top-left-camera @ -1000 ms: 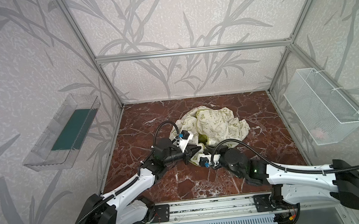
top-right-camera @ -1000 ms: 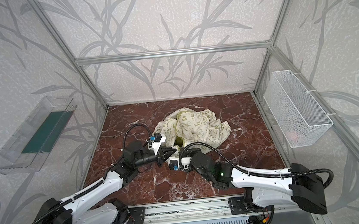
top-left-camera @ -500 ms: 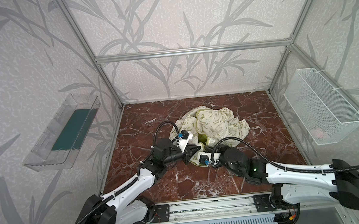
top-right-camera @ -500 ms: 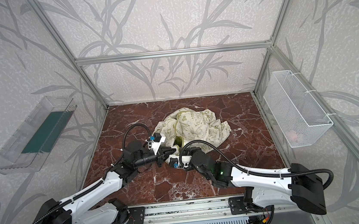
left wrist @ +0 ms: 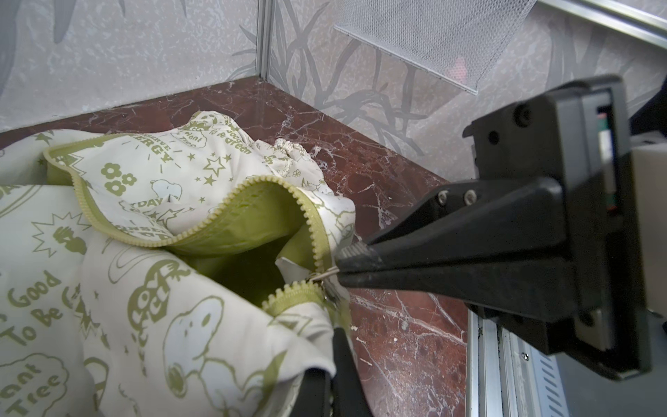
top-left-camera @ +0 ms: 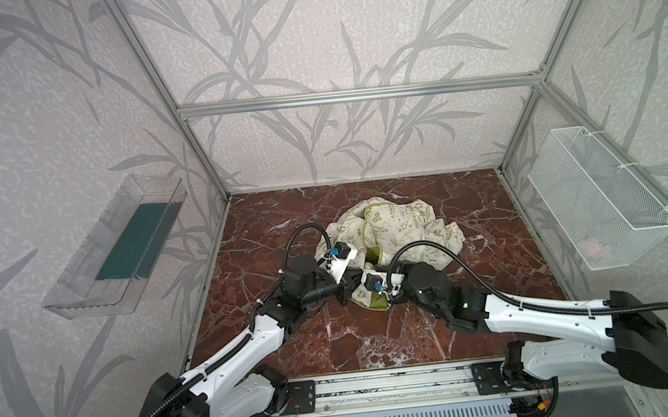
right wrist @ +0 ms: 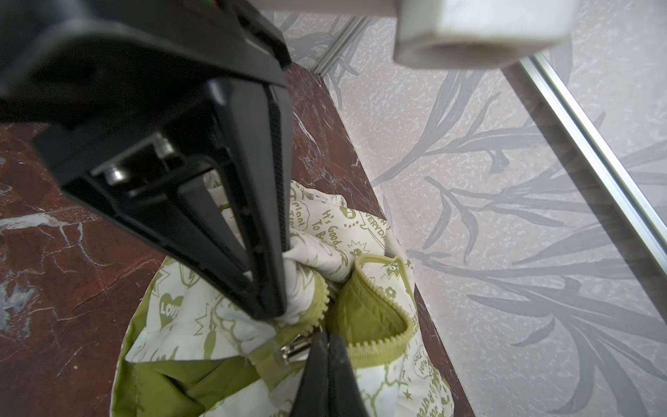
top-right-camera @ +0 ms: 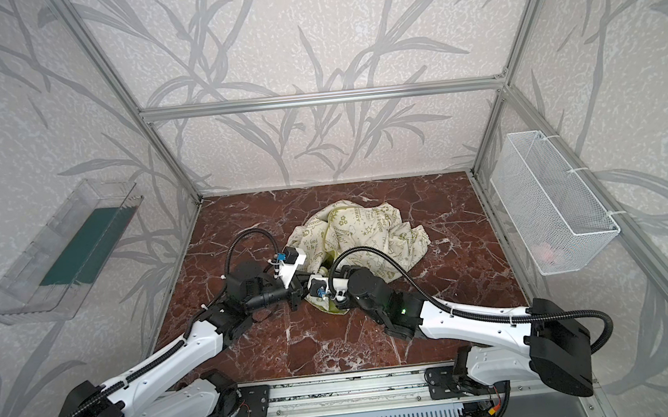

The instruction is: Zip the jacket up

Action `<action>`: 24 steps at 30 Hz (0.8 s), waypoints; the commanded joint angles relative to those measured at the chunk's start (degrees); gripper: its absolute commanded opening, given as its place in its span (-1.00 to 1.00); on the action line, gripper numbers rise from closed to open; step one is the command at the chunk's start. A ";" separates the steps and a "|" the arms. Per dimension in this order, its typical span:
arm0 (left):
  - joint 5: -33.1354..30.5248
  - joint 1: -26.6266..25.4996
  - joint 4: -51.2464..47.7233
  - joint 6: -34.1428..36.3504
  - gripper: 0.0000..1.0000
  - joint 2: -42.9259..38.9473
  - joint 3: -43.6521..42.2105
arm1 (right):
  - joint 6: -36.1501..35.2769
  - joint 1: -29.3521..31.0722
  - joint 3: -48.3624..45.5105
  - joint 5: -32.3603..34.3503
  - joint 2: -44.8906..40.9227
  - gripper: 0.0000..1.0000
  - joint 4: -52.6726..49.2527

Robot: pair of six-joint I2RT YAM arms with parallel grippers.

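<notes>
the jacket [left wrist: 151, 202] — "it's good to be green", "plant tree", "love" — cloth pinched in left fingers, zipper pull [left wrist: 326, 275] in right fingers

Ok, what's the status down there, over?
Left hand shut on jacket fabric. Right hand shut on zipper pull. Zipper teeth parted wide. Nothing in the way.

The jacket [left wrist: 151, 325] reads "Good To Be", "Plant Tree", "LOVE".
</notes>
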 commanded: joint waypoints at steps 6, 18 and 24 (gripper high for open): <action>0.75 1.47 -16.53 7.45 -1.00 -0.88 4.81 | 4.69 -5.43 5.34 1.22 0.81 -1.00 3.87; -2.06 9.77 -10.11 -1.64 0.12 1.25 8.75 | 15.34 -5.26 7.71 -14.70 0.99 -1.00 -1.55; -3.59 9.97 0.18 -16.66 0.48 -6.81 1.28 | 17.61 -5.16 8.72 -16.27 4.51 -1.00 1.06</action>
